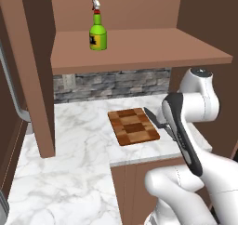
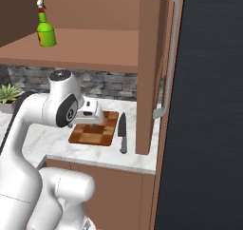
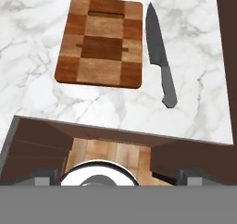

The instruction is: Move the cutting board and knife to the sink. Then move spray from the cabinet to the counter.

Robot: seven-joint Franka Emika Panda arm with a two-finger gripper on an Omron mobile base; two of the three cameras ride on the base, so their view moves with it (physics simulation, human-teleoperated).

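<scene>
My claw (image 3: 118, 179) hangs with its jaws wide apart and nothing between them, above the counter's (image 3: 194, 56) front edge. Just past that edge lies the cutting board (image 3: 101, 42) flat on the marble, with the knife (image 3: 159, 54) just beside it, parallel, apart from it, handle toward me. Farther back and higher, the spray (image 1: 97, 32) stands upright on the cabinet (image 1: 139, 49) shelf.

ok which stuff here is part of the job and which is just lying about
Job: cutting board, knife, green spray bottle, cabinet shelf, marble counter.
Lying about: potted plant, stone backsplash.
</scene>
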